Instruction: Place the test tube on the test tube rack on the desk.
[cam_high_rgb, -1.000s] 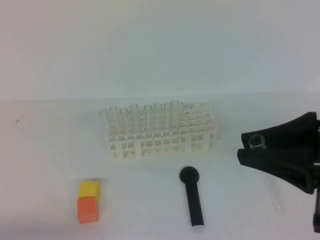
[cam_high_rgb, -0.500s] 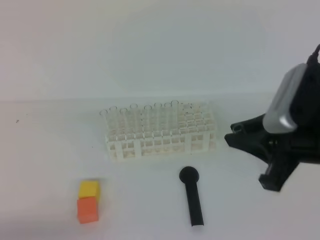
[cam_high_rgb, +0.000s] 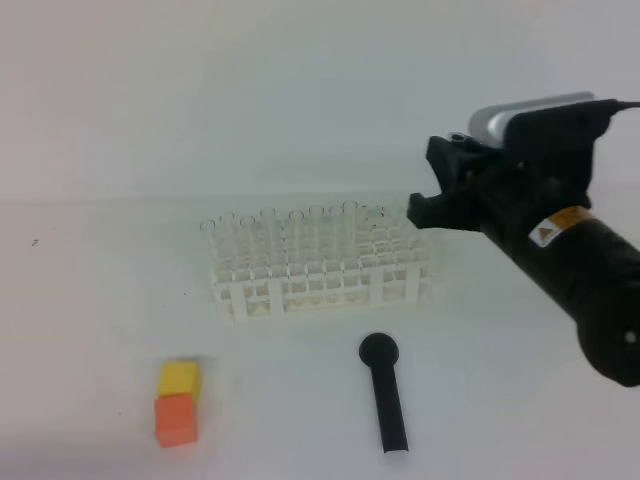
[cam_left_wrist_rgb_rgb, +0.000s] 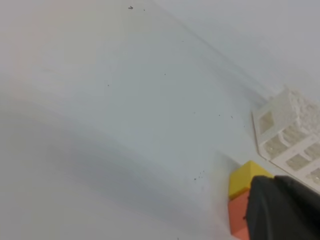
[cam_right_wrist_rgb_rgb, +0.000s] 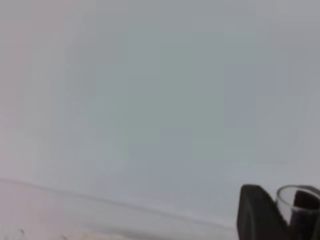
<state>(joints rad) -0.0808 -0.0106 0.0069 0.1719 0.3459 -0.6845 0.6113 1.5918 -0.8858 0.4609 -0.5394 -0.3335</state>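
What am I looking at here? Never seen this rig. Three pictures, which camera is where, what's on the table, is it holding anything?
It is a two-arm robot at a white desk. The wide picture comes from a camera mounted high, looking down at the desk. The other two come from cameras on the wrists, so each looks along its own gripper.

On the desk: a white test tube rack with clear tubes already standing in it, a black round-headed stick tool, and a yellow cube touching an orange cube.

The right gripper is raised near the rack's right end. Its wrist view shows the round open rim of a clear test tube between the jaws, so it is holding the tube.

The left gripper shows only as a dark shape in its own view, shut, holding nothing visible.
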